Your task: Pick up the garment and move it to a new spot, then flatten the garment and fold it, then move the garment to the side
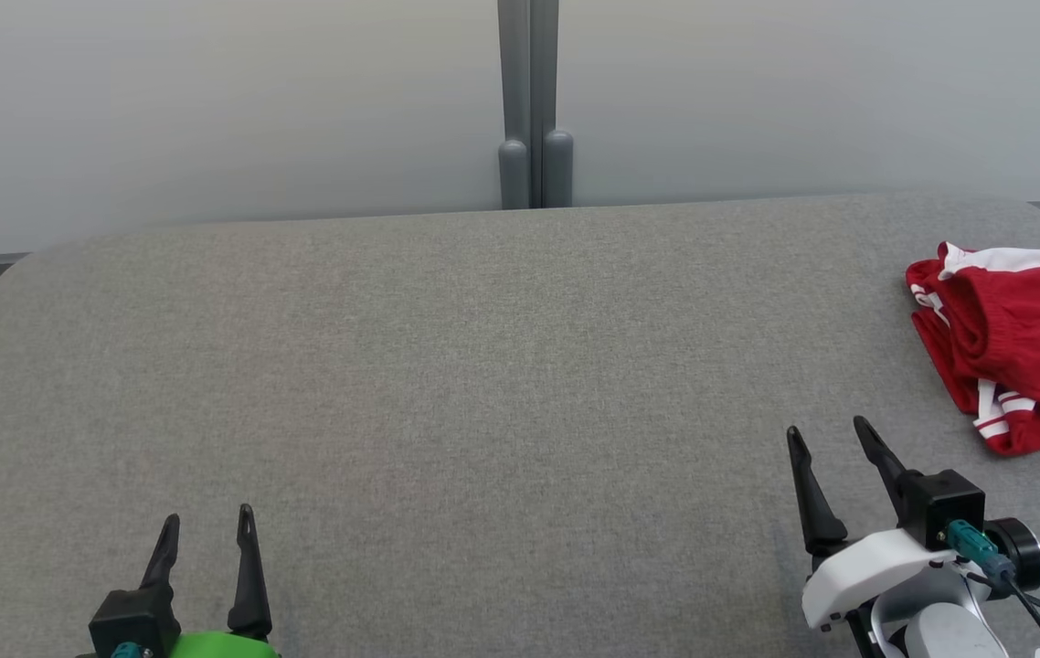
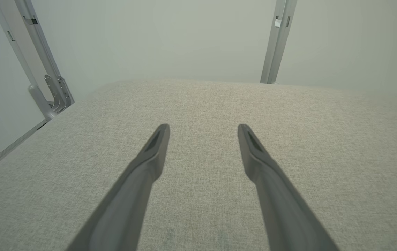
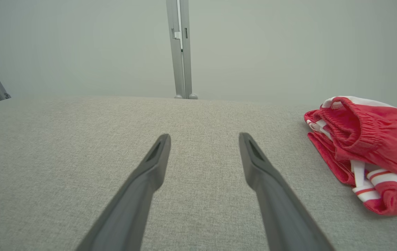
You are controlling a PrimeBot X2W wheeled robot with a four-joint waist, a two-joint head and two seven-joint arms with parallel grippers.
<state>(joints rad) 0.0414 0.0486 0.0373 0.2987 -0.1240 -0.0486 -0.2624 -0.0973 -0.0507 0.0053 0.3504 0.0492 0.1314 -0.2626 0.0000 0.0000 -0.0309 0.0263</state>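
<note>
Two grippers over grey padded table (image 1: 483, 366) in head view: left gripper (image 1: 209, 514) spread, empty; right gripper (image 1: 826, 426) spread, empty, near red garment (image 1: 1013, 347) folded at table's right edge. Left wrist view: bare cloth surface, nothing in your way. Right wrist view: garment looks soft, light, limp; you likely pinch gathered waistband (image 3: 355, 130) on top; grey post (image 3: 181, 52) behind table, well clear
</note>
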